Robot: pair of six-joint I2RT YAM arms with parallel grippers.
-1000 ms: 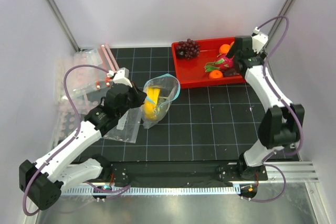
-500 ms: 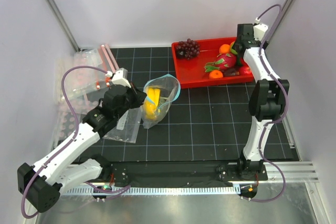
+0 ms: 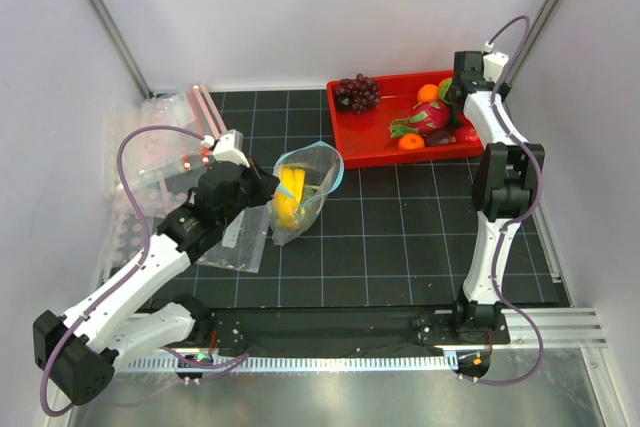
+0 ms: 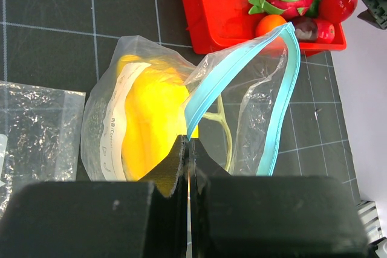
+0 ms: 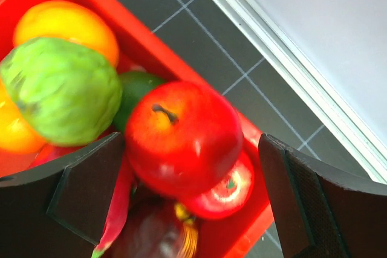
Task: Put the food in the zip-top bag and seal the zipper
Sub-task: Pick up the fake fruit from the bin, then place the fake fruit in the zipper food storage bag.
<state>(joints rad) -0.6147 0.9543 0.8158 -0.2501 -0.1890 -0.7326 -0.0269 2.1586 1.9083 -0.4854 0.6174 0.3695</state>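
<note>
Our left arm (image 3: 150, 262) stretches from its base diagonally up across the table (image 3: 400, 237) to the bag (image 3: 308, 187), wrist tilted down toward it. The left gripper (image 4: 188, 149) is clenched, its two fingers pressed flat together on the near edge of the bag's mouth and holding that edge up. The zipper (image 4: 236, 64) gapes in a wide loop beyond the fingers, unsealed. Just past the fingertips, inside the clear plastic, lies the banana (image 4: 151, 119). Our right arm (image 3: 495, 187) stands nearly upright and reaches far back to the right end of the red tray (image 3: 370, 137). The right gripper (image 5: 190, 140) is spread wide and holds nothing. From the right wrist we see the red fruit (image 5: 181, 137) sitting between the two fingers in the tray; we cannot tell whether either finger touches it. The melon (image 5: 60, 89) lies just beside the red fruit, beyond the left-hand finger, touching it or nearly so.
</note>
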